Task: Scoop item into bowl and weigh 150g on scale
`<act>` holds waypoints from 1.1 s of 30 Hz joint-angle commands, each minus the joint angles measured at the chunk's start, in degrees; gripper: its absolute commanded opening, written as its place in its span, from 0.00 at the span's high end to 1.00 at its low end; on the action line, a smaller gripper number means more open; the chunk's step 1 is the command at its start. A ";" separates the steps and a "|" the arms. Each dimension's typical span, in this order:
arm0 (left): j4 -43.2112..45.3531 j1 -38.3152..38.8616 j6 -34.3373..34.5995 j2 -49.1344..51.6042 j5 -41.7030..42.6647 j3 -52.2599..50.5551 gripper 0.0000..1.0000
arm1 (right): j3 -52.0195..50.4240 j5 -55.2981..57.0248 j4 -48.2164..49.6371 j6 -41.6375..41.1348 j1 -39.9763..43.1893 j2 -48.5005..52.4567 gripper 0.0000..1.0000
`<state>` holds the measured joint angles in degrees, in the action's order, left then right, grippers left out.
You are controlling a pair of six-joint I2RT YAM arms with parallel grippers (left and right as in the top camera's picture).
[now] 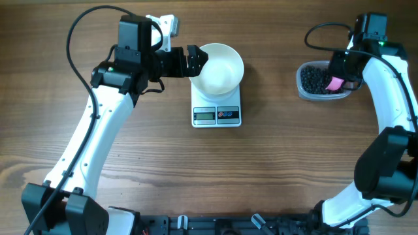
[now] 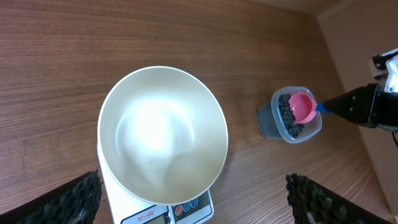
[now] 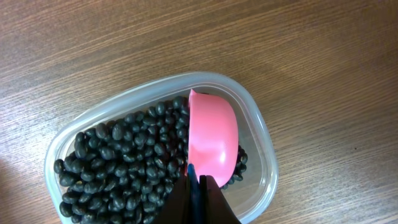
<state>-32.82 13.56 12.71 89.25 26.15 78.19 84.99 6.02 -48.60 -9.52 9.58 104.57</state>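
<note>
Nothing is weighed yet: the bowl (image 1: 219, 65) sits empty on the scale (image 1: 217, 115), and all the beans (image 3: 124, 162) lie in the clear tub (image 3: 264, 143) well off to my right. My right tool (image 3: 198, 190) pinches the handle of the pink scoop (image 3: 212, 140), its cup tipped on edge among the beans. My left tool (image 1: 194, 62) hovers spread wide by the bowl's left rim. The counter (image 1: 274, 163) between tub and scale is bare, so the carry looks open; tub wall and bowl rim are the edges to clear.
</note>
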 commanded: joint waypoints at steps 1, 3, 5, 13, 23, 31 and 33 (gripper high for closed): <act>0.11 0.22 -0.92 -0.09 -0.52 0.87 0.00 | -0.37 -1.18 -1.44 0.46 0.20 1.66 0.96; -0.68 0.22 -0.92 -0.09 -0.52 0.87 0.00 | -0.39 -4.50 -2.60 0.81 0.22 2.91 0.96; -0.72 0.22 -0.94 -0.09 -0.52 0.87 0.00 | -0.39 -5.51 -2.69 2.78 0.22 3.50 0.96; -0.94 0.22 -0.94 -0.09 -0.52 0.83 0.00 | -0.39 -13.18 2.86 6.40 2.47 3.87 0.96; -1.90 0.22 -0.94 0.02 -0.52 0.79 0.00 | -0.37 -5.05 1.51 4.24 2.91 3.87 0.92; -3.19 0.22 -0.96 0.13 -0.55 0.79 0.00 | -0.37 -4.48 -0.85 1.88 3.15 3.87 0.79; -3.26 0.22 -0.96 0.35 -0.55 0.79 0.00 | -0.39 -4.48 -0.68 1.88 3.15 3.87 0.50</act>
<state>-36.07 13.56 12.71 89.25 25.96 78.19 85.49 -0.01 -49.23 -7.20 12.80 106.72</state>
